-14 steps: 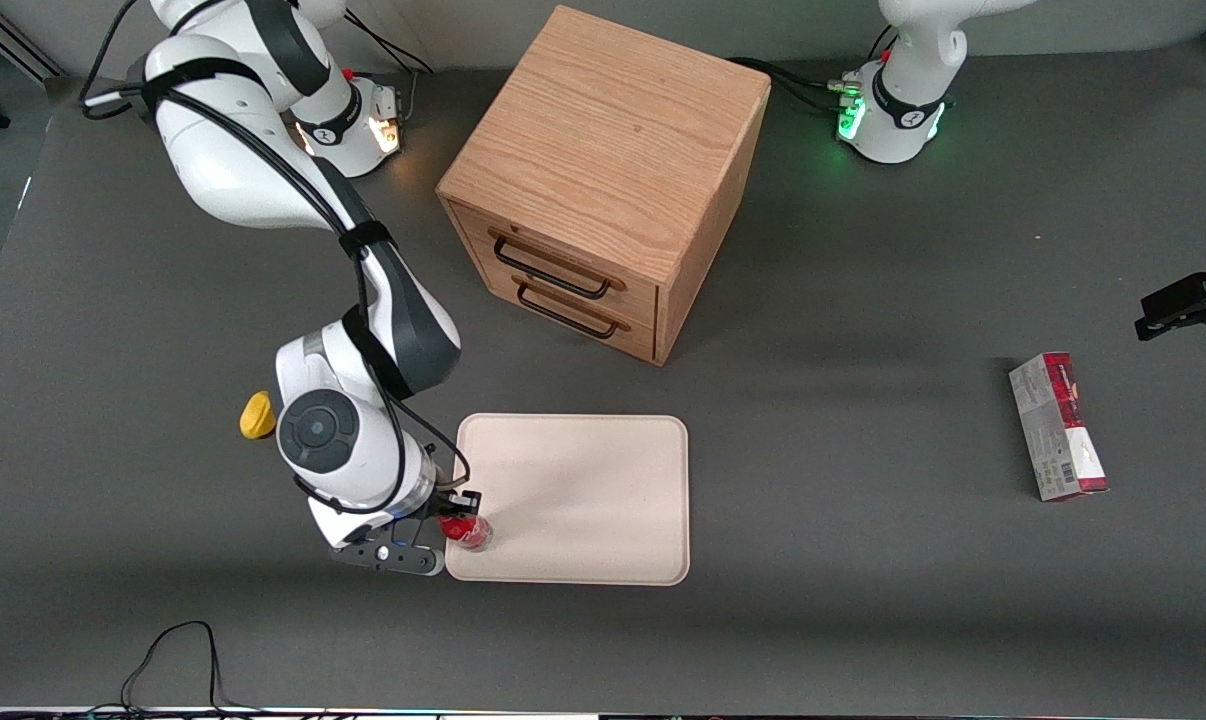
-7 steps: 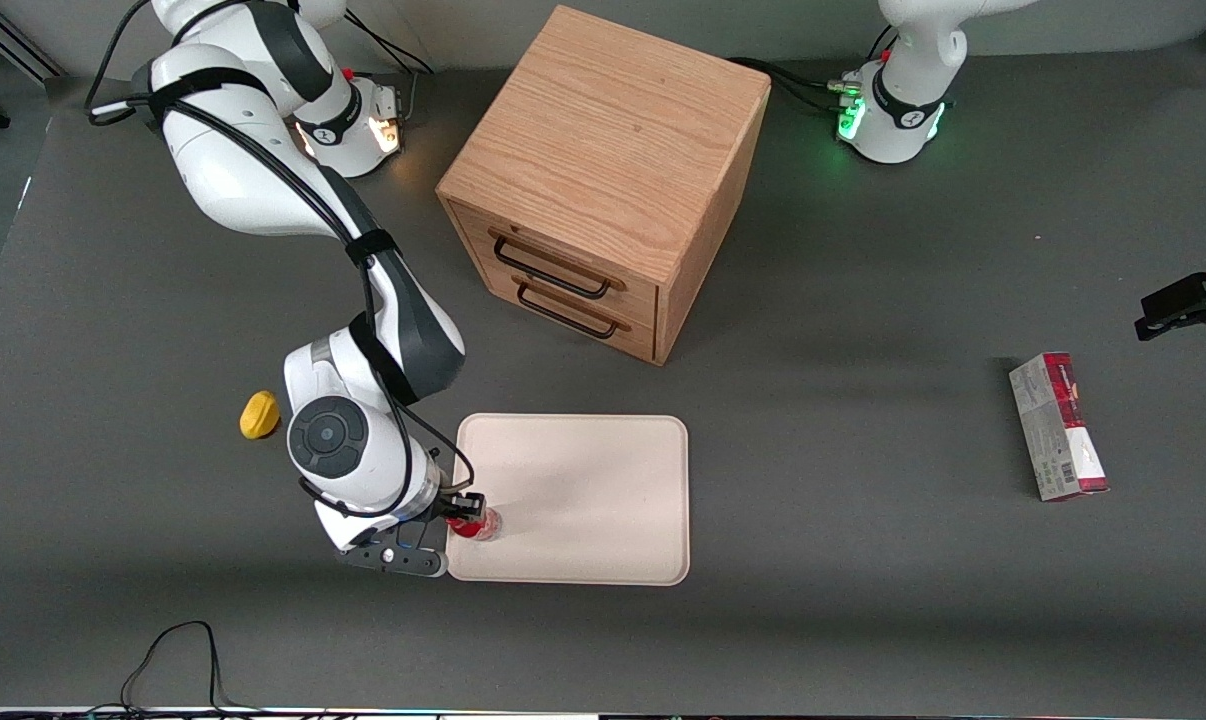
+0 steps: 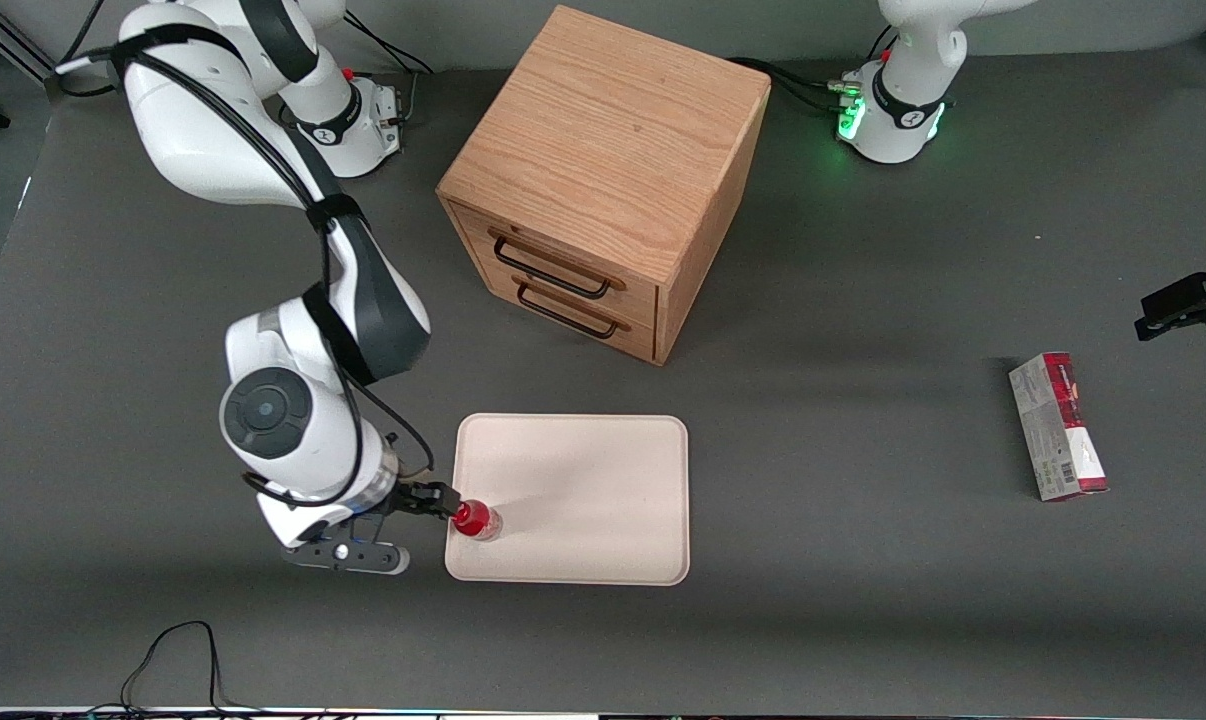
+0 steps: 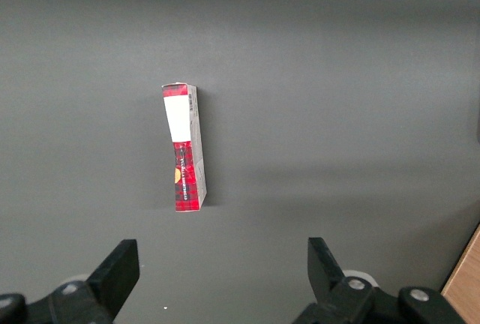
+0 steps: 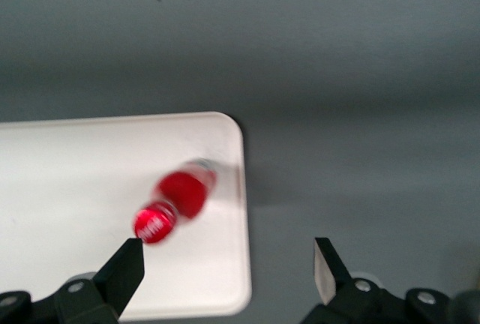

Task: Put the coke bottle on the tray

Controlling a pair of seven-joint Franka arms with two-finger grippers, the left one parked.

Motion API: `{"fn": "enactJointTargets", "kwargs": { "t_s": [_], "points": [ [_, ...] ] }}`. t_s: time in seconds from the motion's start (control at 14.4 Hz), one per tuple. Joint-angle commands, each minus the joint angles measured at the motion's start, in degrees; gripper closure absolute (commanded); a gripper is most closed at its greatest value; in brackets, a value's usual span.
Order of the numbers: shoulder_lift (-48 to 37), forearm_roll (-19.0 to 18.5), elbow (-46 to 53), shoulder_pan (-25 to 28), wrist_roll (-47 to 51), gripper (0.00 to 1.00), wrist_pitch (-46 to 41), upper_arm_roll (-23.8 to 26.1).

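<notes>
right arm: elbow bent, wrist high | gripper (image 3: 433, 499): jaws spread wide (holding nothing)

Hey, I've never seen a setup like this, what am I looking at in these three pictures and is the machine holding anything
These are three camera views of one moment at a grey table with two white robot arms. One camera looks down from the front; the other two sit on the arms' wrists, looking past the fingers.

On the table stand a wooden two-drawer cabinet and, nearer the front camera, a large flat cream-beige tray. A tiny red coke bottle stands on the tray close to its edge.

The working arm's gripper sits just off that edge, toward the working arm's end of the table. Its wrist view shows the fingers spread open and holding nothing, the bottle apart from them.

A red-and-grey carton lies toward the parked arm's end.
</notes>
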Motion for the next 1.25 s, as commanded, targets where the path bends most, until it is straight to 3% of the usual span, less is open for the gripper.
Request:
{"fn": "enactJointTargets", "kwargs": {
  "t_s": [0.0, 0.14, 0.35, 0.49, 0.83, 1.18],
  "points": [
    [-5.7, -0.2, -2.0, -0.6, -8.6, 0.0, -7.5, -2.2],
    [-12.5, 2.1, -8.0, -0.8, -15.8, 0.0, -10.2, -6.0],
    [-26.9, 8.6, -23.9, -1.0, -25.3, 0.0, -10.3, -14.6],
    [-33.8, 9.3, -30.5, -0.8, -27.7, 0.0, -10.4, -18.9],
    [-47.1, 9.3, -41.9, -4.4, -27.8, 0.0, -10.4, -19.8],
    [-49.1, 9.3, -43.5, -5.2, -27.2, 0.0, -10.4, -19.2]
  ]
}}
